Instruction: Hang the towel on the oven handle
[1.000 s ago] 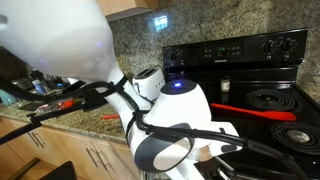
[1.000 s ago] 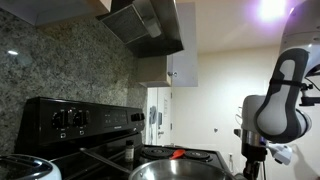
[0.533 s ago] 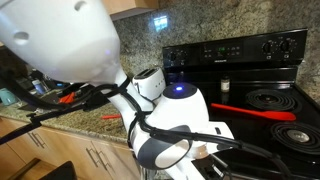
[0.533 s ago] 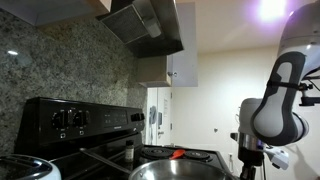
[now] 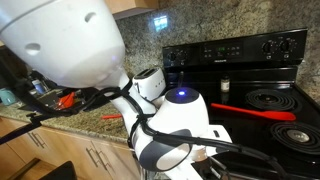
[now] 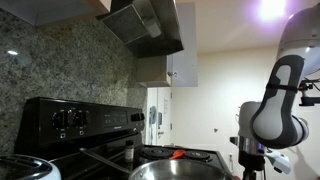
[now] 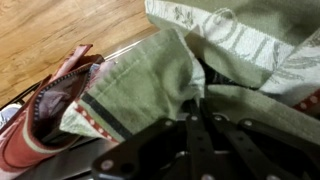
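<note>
The robot arm (image 5: 60,40) swamps an exterior view, its white shell right up against the camera and its cable-wrapped joints bent low in front of the stove (image 5: 240,50); in an exterior view from the far side, the same arm (image 6: 285,90) stands tall at the edge of the cooktop. The stove is black, with a raised knob panel set against the speckled granite backsplash (image 5: 140,35), and a range hood (image 6: 145,25) juts out above it. On the wrist view, the towel (image 7: 150,80) fills most of the picture: green cloth with pale printed patterns and a dark stripe, hanging in heavy folds over the wooden floor (image 7: 50,30). The gripper (image 7: 196,108) comes up from the bottom edge, its dark fingers drawn together and pinching a bunched fold of that towel. A reddish quilted cloth (image 7: 40,125) lies just beside the towel's lower corner. A shiny pot (image 6: 180,170) sits close to the camera, and a red utensil (image 5: 255,111) lies across the burners.
</note>
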You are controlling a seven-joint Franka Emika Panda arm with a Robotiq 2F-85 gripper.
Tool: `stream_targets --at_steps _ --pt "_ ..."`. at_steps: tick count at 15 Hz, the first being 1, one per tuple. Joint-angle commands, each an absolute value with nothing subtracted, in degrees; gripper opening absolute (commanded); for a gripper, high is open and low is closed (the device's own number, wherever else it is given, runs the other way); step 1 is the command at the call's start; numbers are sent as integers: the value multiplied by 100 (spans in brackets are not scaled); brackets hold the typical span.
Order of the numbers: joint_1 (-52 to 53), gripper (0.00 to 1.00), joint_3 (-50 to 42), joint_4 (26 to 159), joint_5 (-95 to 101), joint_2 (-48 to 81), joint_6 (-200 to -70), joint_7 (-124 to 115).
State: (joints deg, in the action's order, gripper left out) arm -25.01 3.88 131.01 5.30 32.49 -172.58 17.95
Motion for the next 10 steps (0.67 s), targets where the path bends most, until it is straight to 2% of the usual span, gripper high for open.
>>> stream_targets --at_steps 1,2,10 --pt "-2444 4 353 13103 458 3243 -17252 1832" --pt "-2444 1 353 13103 458 3243 -17252 1832" --pt "-970 1 -1144 12747 1349 3786 -17601 1686"
